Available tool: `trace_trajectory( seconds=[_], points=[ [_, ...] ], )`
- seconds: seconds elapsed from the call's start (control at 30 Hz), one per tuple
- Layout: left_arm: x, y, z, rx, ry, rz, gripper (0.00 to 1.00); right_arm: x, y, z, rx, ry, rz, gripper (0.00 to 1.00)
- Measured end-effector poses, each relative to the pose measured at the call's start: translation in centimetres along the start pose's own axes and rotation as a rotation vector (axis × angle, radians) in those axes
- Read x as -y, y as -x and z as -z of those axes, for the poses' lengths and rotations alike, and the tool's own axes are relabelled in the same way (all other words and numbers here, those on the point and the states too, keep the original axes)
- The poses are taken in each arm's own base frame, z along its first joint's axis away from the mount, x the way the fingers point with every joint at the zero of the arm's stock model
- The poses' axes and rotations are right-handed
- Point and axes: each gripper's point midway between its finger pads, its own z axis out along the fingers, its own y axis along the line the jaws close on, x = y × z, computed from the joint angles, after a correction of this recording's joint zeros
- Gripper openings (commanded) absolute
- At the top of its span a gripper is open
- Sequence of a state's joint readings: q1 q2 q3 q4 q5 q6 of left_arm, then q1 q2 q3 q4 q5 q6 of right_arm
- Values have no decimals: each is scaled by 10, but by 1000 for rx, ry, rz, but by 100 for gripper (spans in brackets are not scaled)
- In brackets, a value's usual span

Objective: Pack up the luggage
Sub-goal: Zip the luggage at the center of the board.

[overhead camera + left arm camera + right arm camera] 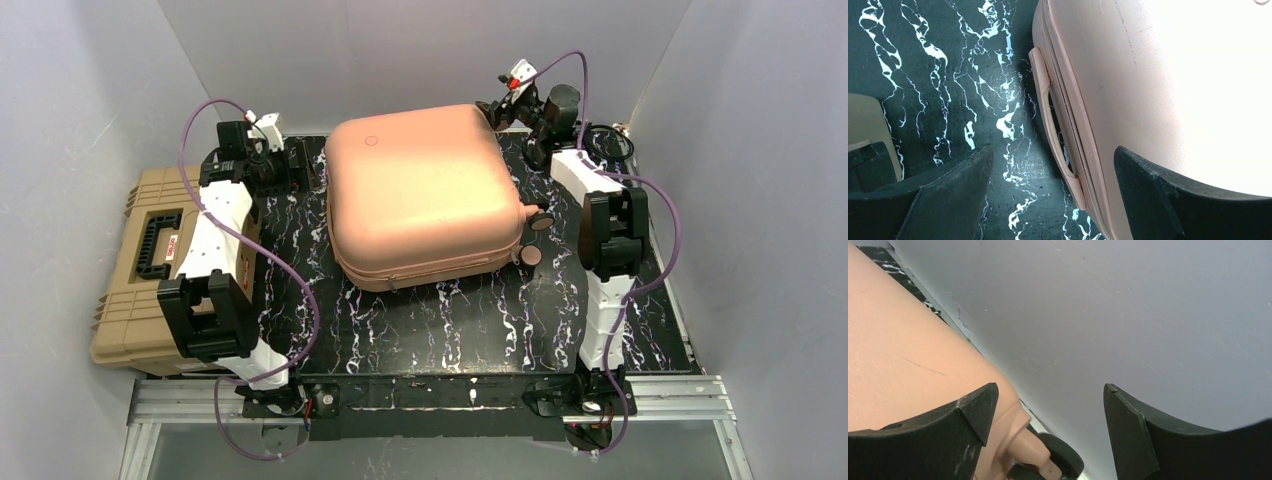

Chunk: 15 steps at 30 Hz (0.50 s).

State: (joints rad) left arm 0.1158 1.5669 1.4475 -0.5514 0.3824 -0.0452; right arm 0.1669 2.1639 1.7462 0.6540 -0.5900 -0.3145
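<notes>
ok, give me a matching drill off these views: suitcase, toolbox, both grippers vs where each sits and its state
1 suitcase
2 toolbox
3 left gripper
4 right gripper

A open, beside a wheel at the far corner
B tan, at the table's left side
C shut, flat mid-table
D open, above the side handle

Pairs: 1-C, 2-B, 3-D, 4-A

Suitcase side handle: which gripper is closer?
Left. The left gripper is at the left edge of the luggage, the side handle showing between its open jaws. The right gripper is at the far right corner, beside a wheel.
</notes>
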Motion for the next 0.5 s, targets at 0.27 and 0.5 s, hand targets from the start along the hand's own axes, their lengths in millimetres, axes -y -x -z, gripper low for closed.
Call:
trace_trajectory(
  seconds=[0.27, 0.5],
  points=[
    [-1, -10, 5, 1, 13, -1, 93, 0, 7, 29, -122, -27, -121, 95],
    [-13, -33, -8, -51, 50, 40, 94, 14, 79, 160, -263, -139, -121, 93]
  ],
)
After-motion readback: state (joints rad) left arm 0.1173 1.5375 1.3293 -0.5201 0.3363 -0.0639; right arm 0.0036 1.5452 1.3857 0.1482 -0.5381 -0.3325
